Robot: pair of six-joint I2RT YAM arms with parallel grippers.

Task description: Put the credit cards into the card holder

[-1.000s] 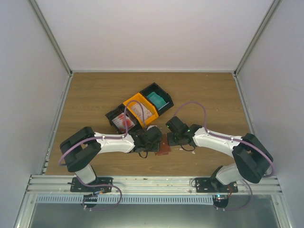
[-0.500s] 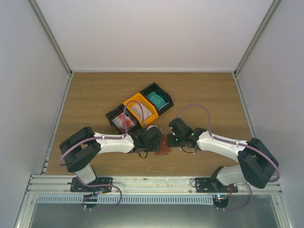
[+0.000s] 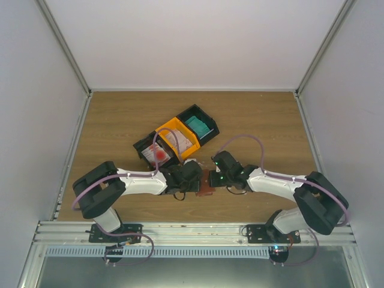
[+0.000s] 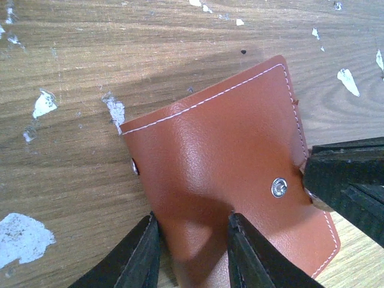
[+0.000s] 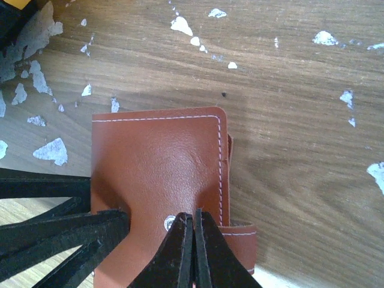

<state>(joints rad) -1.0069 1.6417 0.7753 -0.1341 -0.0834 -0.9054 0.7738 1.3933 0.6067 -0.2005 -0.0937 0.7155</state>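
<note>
The card holder (image 4: pixel 222 156) is found closed on the tabletop (image 4: pixel 72 72). It is steadied by the left tool (image 4: pixel 192 243), spread open astride its edge, while its flap is pinched in the closed right tool (image 5: pixel 193 219), presumably for opening. The credit cards (image 3: pixel 198 126) are seen in the bins (image 3: pixel 165 129).
</note>
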